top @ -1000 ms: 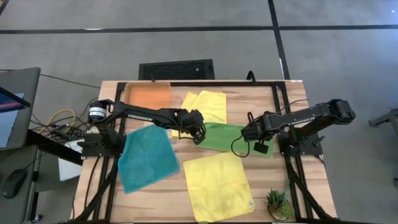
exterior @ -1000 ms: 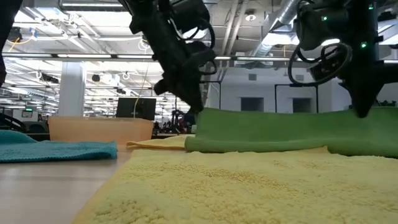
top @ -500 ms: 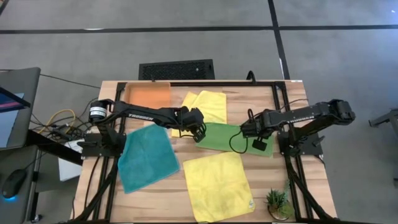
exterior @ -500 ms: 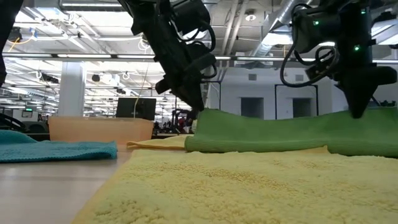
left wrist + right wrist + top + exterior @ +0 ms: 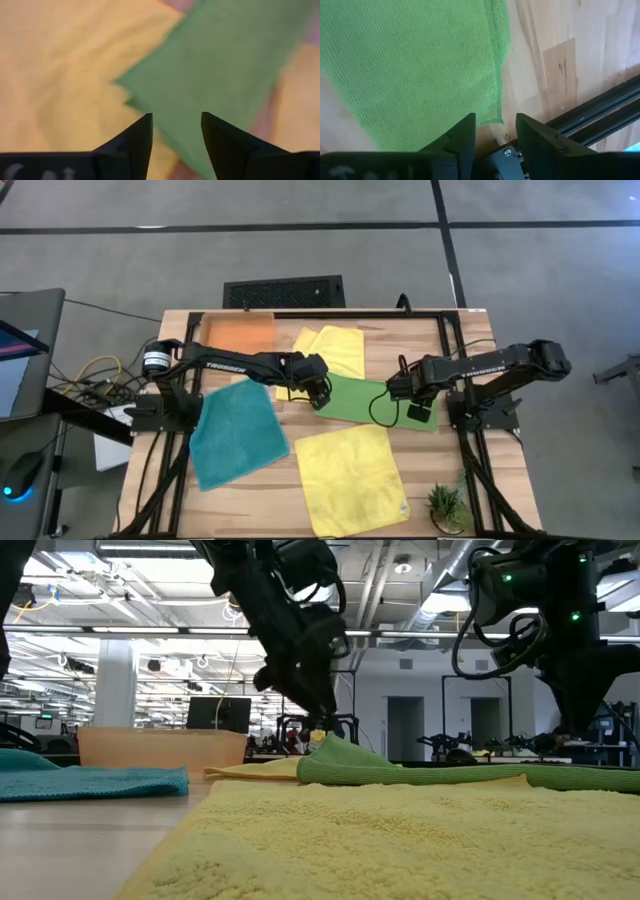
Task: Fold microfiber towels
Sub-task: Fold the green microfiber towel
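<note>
The lime green towel (image 5: 365,402) lies flat on the table's middle, folded over on itself; its left corner (image 5: 335,752) bulges up a little. My left gripper (image 5: 322,393) hovers open just above that left corner (image 5: 135,85), touching nothing. At the green towel's right end (image 5: 490,105), my right gripper (image 5: 395,391) hangs open and clear of the cloth. One yellow towel (image 5: 333,348) lies behind the green one and partly under it. Another yellow towel (image 5: 350,477) is spread flat at the front. The teal towel (image 5: 237,432) lies flat at the left.
An orange tray (image 5: 240,333) sits at the back left. A small potted plant (image 5: 446,506) stands at the front right corner. Black frame rails (image 5: 452,340) run along the table's right side and back. Bare wood (image 5: 400,345) shows behind the green towel.
Both grippers have opened and let go of the green towel's raised edge. That edge, held up like a wall before, has dropped onto the layer beneath, so the towel now lies flat. Both arms have stayed where they were.
</note>
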{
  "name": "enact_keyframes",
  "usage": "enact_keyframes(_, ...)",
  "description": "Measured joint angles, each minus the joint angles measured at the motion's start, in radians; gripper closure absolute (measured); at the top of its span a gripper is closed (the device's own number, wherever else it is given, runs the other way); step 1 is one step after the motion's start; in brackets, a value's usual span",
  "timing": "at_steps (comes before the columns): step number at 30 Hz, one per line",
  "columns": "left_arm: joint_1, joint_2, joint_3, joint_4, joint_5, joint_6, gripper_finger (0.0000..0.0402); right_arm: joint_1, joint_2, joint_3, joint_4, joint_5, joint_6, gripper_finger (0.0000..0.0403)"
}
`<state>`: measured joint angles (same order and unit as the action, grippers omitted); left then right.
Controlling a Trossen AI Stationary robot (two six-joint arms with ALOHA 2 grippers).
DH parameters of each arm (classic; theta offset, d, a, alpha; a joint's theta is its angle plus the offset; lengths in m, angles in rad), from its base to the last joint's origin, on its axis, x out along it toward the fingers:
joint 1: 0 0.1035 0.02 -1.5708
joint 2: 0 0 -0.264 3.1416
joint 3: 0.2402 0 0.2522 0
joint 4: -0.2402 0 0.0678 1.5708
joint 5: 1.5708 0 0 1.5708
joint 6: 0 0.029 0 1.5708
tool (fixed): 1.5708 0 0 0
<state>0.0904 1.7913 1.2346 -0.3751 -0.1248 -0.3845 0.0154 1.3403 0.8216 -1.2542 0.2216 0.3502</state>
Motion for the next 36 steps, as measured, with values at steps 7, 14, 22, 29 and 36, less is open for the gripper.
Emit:
enact_keyframes(7, -0.065, -0.042, 0.001, 0.01, 0.112, 0.269, 0.0237, -0.005, -0.065, 0.081, -0.004, 0.0, -0.003, 0.0215)
enact_keyframes(14, -0.139, 0.004, 0.0, 0.02, 0.056, 0.523, 0.0237, -0.005, -0.167, 0.121, 0.031, -0.001, 0.008, 0.0216)
enact_keyframes(22, -0.129, 0.082, -0.001, 0.084, 0.132, 0.564, 0.0237, -0.005, -0.261, 0.123, 0.041, -0.004, 0.051, 0.0224)
enact_keyframes(29, -0.147, 0.139, -0.024, 0.101, -0.016, 0.564, 0.0237, -0.005, -0.309, 0.125, 0.058, -0.005, 0.068, 0.0223)
enact_keyframes(36, -0.163, 0.193, -0.028, 0.085, -0.055, 0.518, 0.0237, -0.017, -0.331, 0.122, 0.075, -0.007, 0.061, 0.0226)
